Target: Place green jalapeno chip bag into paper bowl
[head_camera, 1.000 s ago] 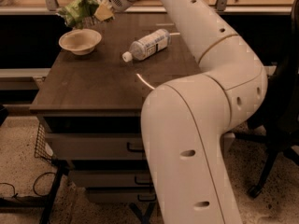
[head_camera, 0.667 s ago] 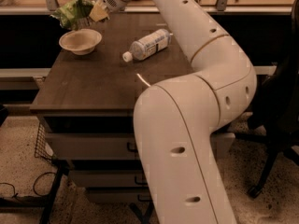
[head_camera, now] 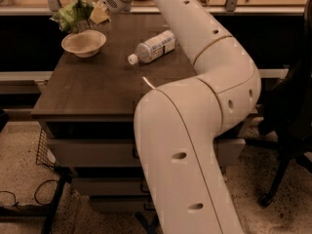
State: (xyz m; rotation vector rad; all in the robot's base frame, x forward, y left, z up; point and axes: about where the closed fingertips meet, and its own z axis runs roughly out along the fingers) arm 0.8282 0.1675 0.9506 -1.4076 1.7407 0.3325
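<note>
- The green jalapeno chip bag (head_camera: 73, 14) hangs aloft over the far rim of the paper bowl (head_camera: 84, 43), having drifted slightly left in the past second.
- The gripper (head_camera: 93, 16), at the table's (head_camera: 97, 87) far-left corner, has its fingers starting to open on the bag; full release looks next.
- A plastic bottle (head_camera: 155, 46) lies unmoved.
</note>
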